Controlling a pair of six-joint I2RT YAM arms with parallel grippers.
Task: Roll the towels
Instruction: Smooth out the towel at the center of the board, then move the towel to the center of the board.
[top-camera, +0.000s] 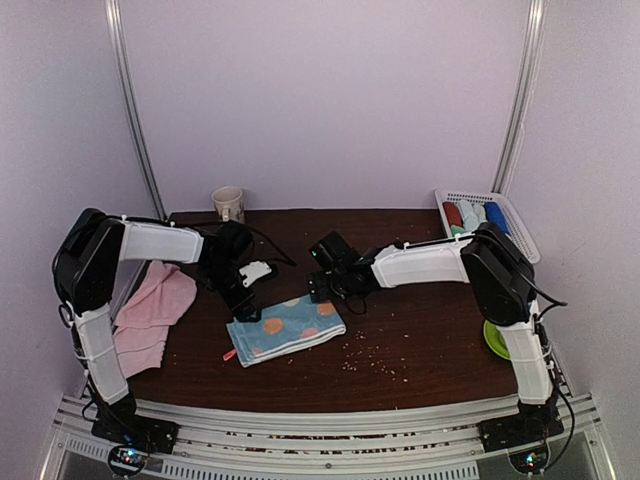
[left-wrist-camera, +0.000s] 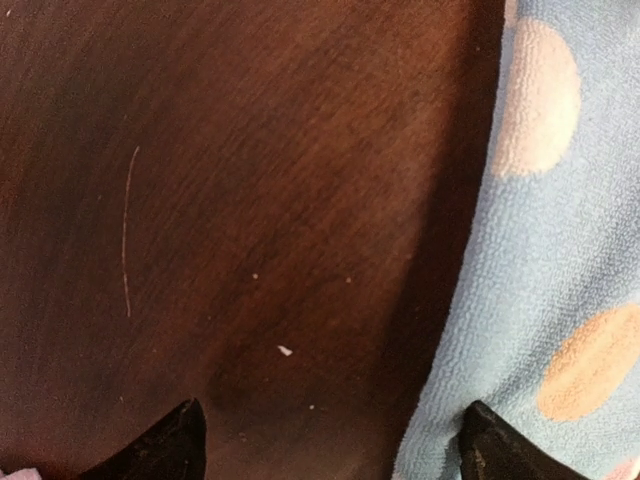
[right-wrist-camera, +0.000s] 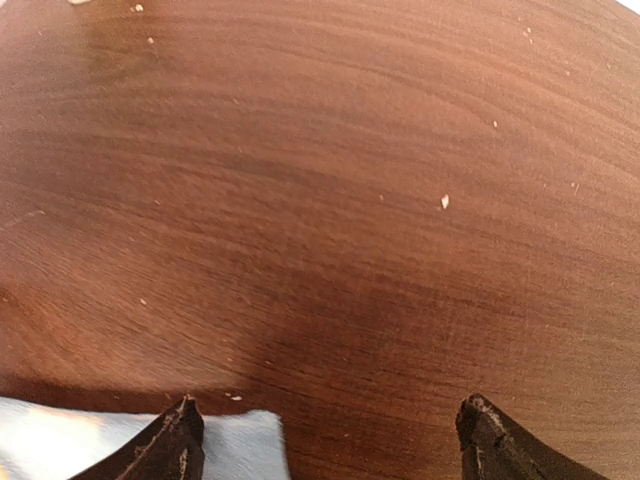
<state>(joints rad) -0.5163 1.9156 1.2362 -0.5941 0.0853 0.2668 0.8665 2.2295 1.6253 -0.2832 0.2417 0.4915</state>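
A light blue towel (top-camera: 287, 328) with orange and white dots lies flat on the dark wood table (top-camera: 420, 330), near the middle. My left gripper (top-camera: 244, 308) hovers at the towel's far-left corner and is open. In the left wrist view, the left gripper (left-wrist-camera: 335, 445) has one fingertip (left-wrist-camera: 492, 452) over the towel (left-wrist-camera: 545, 260) and the other over bare wood. My right gripper (top-camera: 318, 289) is open at the towel's far-right corner. The right wrist view shows the right gripper (right-wrist-camera: 330, 440) with just the towel's corner (right-wrist-camera: 245, 445) beside one fingertip (right-wrist-camera: 175, 448). A pink towel lies heaped at the table's left edge.
A white slatted basket (top-camera: 520, 232) at the back right holds rolled cloths. A mug stands at the back edge. A green plate (top-camera: 492, 340) sits by the right arm's base. Crumbs (top-camera: 370, 355) dot the wood right of the towel.
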